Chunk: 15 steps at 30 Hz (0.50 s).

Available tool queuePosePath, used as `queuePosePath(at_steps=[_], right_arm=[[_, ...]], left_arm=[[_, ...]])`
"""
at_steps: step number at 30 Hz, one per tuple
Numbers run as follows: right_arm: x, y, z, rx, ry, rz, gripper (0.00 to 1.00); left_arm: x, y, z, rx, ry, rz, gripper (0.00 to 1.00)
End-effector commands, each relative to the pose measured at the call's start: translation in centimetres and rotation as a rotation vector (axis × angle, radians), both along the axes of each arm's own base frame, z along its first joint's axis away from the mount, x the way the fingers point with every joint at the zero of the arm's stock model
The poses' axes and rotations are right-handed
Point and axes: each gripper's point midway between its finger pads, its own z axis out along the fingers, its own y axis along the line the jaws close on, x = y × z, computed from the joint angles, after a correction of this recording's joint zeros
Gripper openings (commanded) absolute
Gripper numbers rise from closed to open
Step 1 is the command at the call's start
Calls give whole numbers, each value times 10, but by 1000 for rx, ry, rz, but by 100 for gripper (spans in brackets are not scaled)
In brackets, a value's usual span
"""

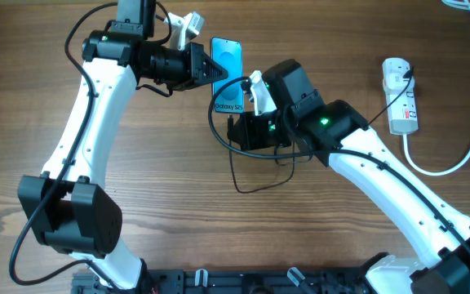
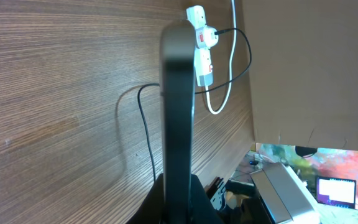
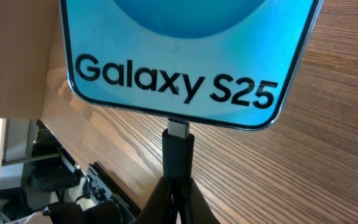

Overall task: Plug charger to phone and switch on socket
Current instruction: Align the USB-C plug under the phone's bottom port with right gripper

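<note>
My left gripper (image 1: 209, 67) is shut on the phone (image 1: 228, 72) and holds it above the table. The phone's teal screen reads "Galaxy S25". In the left wrist view the phone (image 2: 177, 106) shows edge-on between the fingers (image 2: 178, 196). My right gripper (image 1: 247, 114) is shut on the charger's black connector (image 3: 178, 149), just below the phone (image 3: 179, 50). The connector's metal tip meets the phone's bottom edge at the port. The thin black cable (image 1: 247, 175) loops over the table. The white socket (image 1: 402, 98) lies at the far right with a white plug (image 1: 405, 77) in it.
The socket's thick white cord (image 1: 455, 163) curves round the right side and runs up to the top right corner. The socket (image 2: 202, 50) also shows in the left wrist view, near the table's edge. The table is bare wood elsewhere.
</note>
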Motion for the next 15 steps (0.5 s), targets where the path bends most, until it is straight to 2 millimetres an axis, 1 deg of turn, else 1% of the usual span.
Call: queuePosePath(at_steps=[1, 15], right_arm=[[1, 5, 16, 43, -17, 1, 4], [-1, 7, 18, 61, -2, 3, 4]], left_arm=[[-4, -4, 10, -31, -11, -17, 4], [-7, -6, 13, -50, -1, -27, 4]])
